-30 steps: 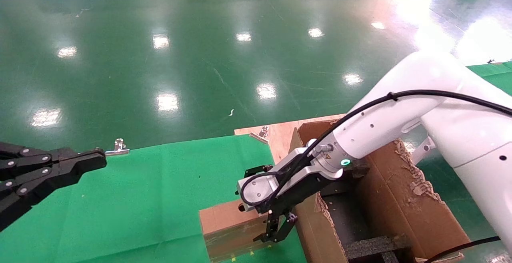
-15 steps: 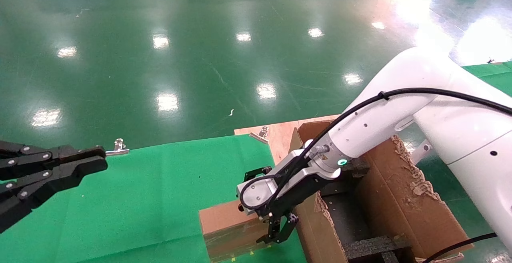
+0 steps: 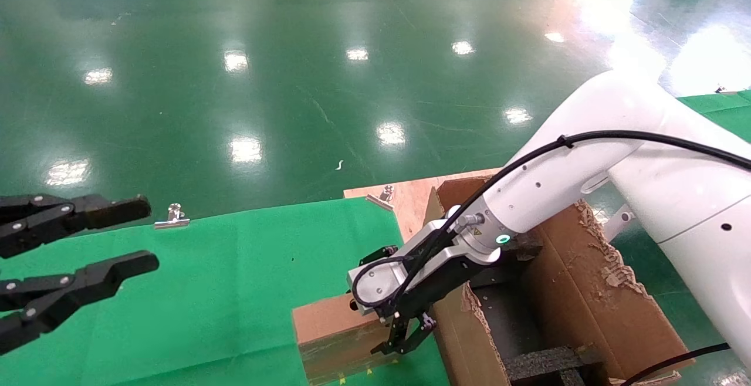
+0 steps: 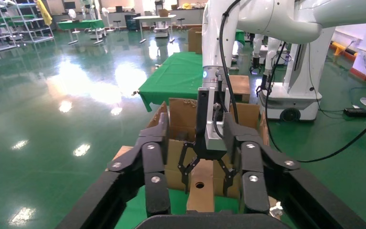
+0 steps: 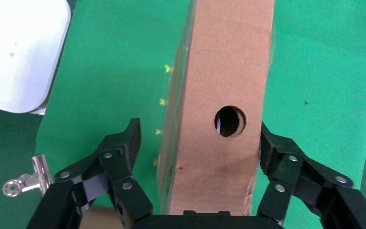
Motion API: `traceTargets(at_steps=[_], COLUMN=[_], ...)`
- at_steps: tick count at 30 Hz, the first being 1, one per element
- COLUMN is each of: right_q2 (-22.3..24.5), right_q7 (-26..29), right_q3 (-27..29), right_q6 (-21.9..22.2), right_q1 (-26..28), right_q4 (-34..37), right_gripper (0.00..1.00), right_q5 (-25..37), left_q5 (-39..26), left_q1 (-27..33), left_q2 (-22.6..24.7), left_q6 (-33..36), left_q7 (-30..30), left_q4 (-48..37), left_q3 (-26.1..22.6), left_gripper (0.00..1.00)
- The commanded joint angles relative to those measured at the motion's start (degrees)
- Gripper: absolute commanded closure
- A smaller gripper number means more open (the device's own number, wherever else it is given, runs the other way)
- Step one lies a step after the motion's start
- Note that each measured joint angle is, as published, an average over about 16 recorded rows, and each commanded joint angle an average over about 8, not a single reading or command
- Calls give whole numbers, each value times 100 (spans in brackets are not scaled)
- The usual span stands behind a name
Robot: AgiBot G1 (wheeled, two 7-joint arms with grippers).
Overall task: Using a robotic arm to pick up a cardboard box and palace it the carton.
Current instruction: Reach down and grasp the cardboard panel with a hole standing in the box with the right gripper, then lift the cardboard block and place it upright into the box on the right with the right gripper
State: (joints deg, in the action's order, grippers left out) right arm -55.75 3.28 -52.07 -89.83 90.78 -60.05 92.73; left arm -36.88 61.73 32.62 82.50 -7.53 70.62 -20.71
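Your right gripper (image 3: 394, 332) is down over the cardboard box (image 3: 335, 333), its fingers spread and straddling the box's narrow top face. In the right wrist view 1 fingertip (image 5: 132, 136) stands clear of the taped side, while the other (image 5: 267, 139) sits at or just beside the plain side; you cannot tell whether it touches. The round hole (image 5: 229, 121) in that narrow face lies between the 2 fingers.

The box stands on edge on the green cloth (image 3: 234, 292), right beside the near wall of the carton (image 3: 581, 292). The carton's flaps are torn and ragged, and black foam (image 3: 545, 361) shows inside it. The robotic arm (image 3: 587, 169) reaches across the carton's top to get to the box.

Your left gripper (image 3: 126, 236) hangs above the far left of the cloth, well apart from the box, with its 2 fingers slightly open. A metal clip (image 3: 171, 217) sits on the cloth's far edge near it
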Motion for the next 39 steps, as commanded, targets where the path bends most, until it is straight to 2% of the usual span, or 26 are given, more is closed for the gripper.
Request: traceTargets(at_steps=[1, 25, 30, 39], right_q2=[2, 41, 99, 246], right_q7=[3, 88, 152, -98], right_q3=[5, 45, 137, -60], right_q6=[0, 25, -23, -145], right_q1=[-4, 94, 532, 1774], right_q4=[-1, 106, 421, 1199], right_gripper=[100, 100, 100, 100], right_q5=[-2, -134, -392, -1002], left_q5=[0, 0, 0, 0], left_q1=[0, 0, 0, 0], left_q2=[0, 0, 0, 0], left_q6=[0, 0, 0, 0], left_q7=[0, 0, 0, 0], left_q4=[0, 0, 0, 0], left_q3=[0, 0, 0, 0], left_gripper=[0, 0, 0, 0])
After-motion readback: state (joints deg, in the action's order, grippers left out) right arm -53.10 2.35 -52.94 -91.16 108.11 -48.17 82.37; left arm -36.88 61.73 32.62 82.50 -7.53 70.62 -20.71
